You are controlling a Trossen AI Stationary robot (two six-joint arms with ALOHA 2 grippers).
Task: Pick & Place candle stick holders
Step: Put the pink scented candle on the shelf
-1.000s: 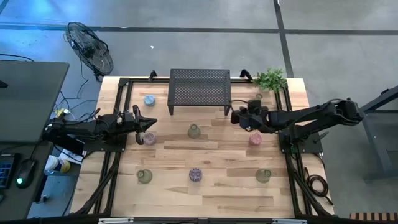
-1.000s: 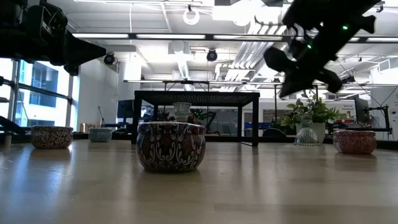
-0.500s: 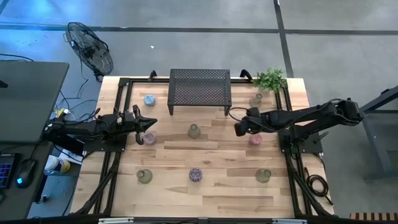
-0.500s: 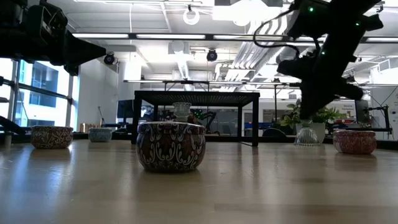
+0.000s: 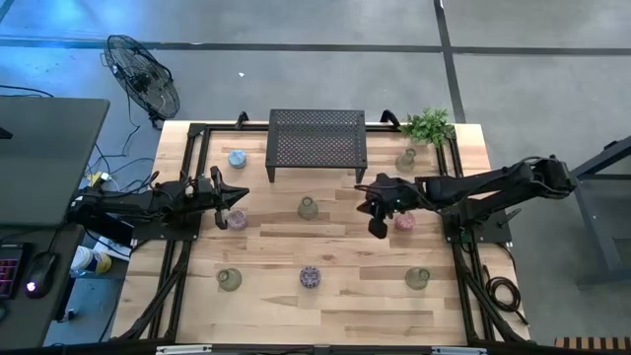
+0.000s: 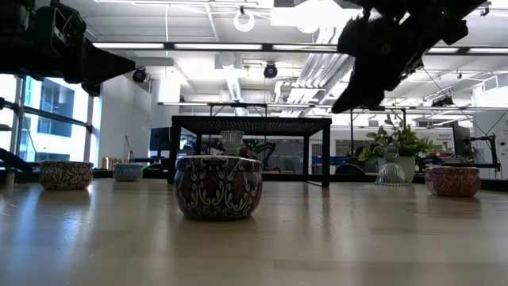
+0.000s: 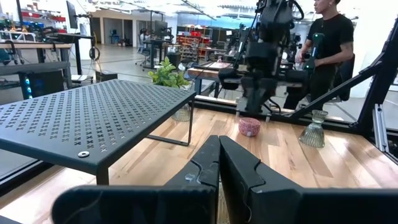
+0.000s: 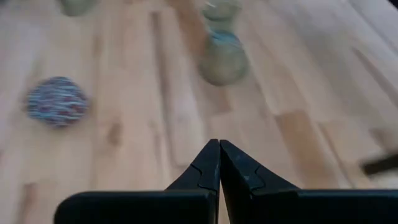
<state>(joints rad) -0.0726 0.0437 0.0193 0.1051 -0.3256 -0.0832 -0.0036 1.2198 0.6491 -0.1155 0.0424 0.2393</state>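
Wooden table (image 5: pixel 335 296): right hand (image 5: pixel 379 229) closed beside pink holder (image 5: pixel 404 222).

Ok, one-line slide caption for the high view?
Right gripper hovers shut over the table beside the pink holder; left gripper waits, shut, above another pink holder.

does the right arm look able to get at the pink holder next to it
Probably yes. The right end effector hangs just beside the pink holder, with only bare table between them, though its fingers are shut.
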